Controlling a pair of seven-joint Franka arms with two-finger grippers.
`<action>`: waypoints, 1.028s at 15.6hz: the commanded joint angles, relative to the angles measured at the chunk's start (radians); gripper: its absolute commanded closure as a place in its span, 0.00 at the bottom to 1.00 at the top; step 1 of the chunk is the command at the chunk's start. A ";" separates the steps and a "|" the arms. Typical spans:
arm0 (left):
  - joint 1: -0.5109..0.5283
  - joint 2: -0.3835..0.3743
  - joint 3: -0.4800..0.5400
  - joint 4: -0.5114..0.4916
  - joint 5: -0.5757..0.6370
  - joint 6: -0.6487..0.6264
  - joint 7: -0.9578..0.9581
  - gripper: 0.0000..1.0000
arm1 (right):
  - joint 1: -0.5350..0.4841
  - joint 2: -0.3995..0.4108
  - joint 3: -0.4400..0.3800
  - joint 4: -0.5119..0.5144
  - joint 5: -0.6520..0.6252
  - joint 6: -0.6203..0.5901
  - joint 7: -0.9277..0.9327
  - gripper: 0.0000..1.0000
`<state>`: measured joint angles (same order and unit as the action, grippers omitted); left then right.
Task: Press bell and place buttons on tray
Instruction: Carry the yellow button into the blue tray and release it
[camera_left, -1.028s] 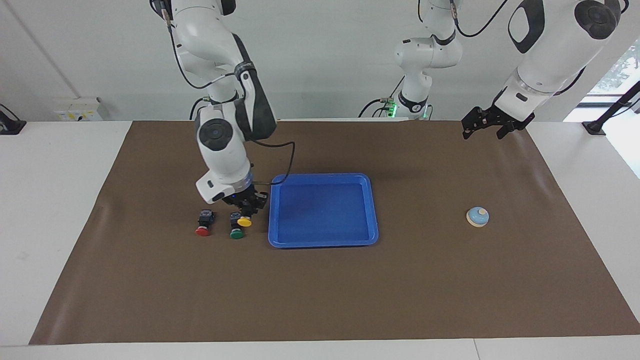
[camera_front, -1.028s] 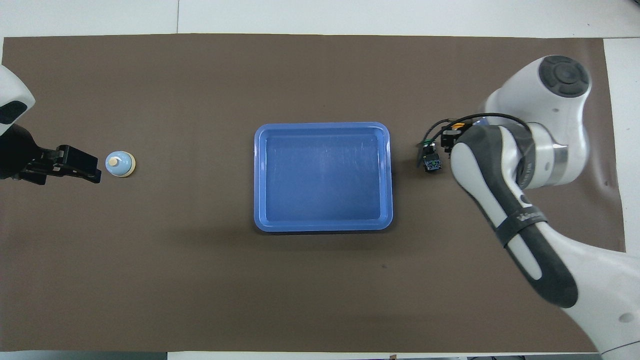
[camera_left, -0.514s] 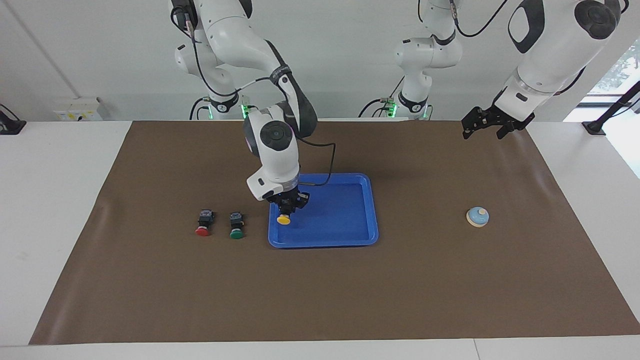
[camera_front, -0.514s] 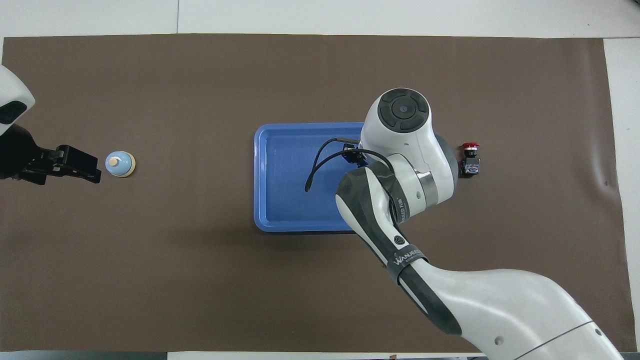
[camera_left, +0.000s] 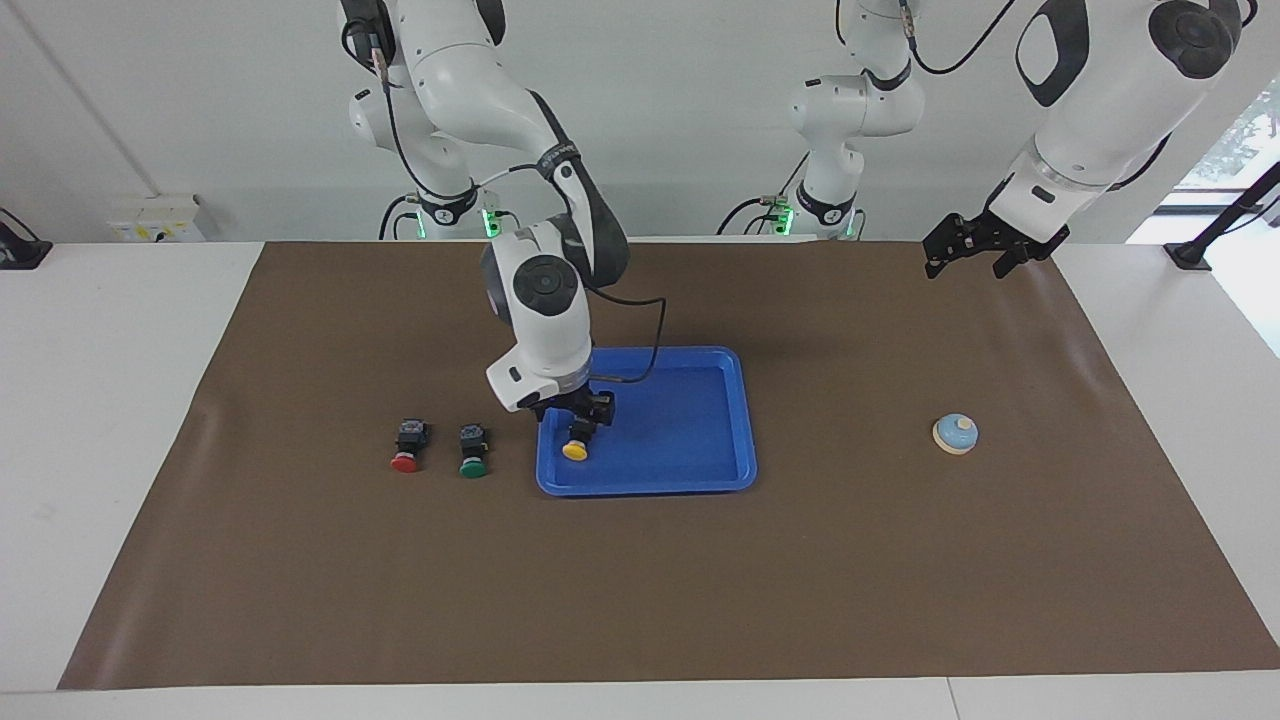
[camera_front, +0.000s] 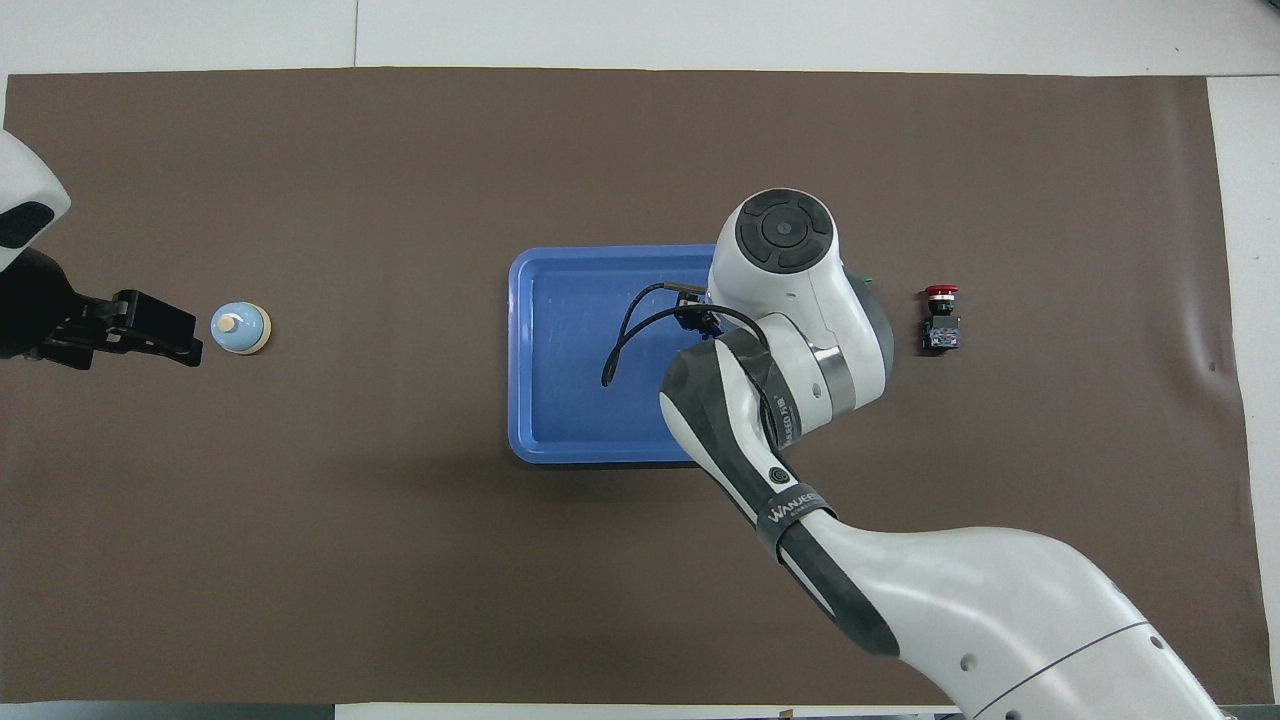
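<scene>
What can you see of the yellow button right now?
The yellow button has a round, glossy yellow mushroom cap on a black blocky body. It lies in the blue tray, at the corner toward the right arm's end and farther from the robots, cap pointing away from the robots. The right gripper sits directly over its body, fingers spread around it. The overhead view hides it under the arm.

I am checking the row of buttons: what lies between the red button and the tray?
The green button lies between the red button and the tray, plain in the facing view.
</scene>
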<state>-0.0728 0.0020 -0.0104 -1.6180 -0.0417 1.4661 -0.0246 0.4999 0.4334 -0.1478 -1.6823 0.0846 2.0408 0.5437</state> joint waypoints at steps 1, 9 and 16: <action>0.001 0.000 0.003 0.007 -0.006 -0.013 -0.011 0.00 | -0.159 -0.067 0.005 -0.014 0.017 -0.065 -0.280 0.00; 0.001 0.000 0.003 0.007 -0.006 -0.013 -0.011 0.00 | -0.343 -0.101 0.004 -0.158 0.011 0.036 -0.542 0.00; 0.001 0.000 0.003 0.007 -0.006 -0.013 -0.011 0.00 | -0.333 -0.091 0.004 -0.237 0.011 0.154 -0.539 0.06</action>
<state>-0.0728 0.0020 -0.0104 -1.6180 -0.0417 1.4661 -0.0247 0.1717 0.3644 -0.1486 -1.8825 0.0849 2.1725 0.0120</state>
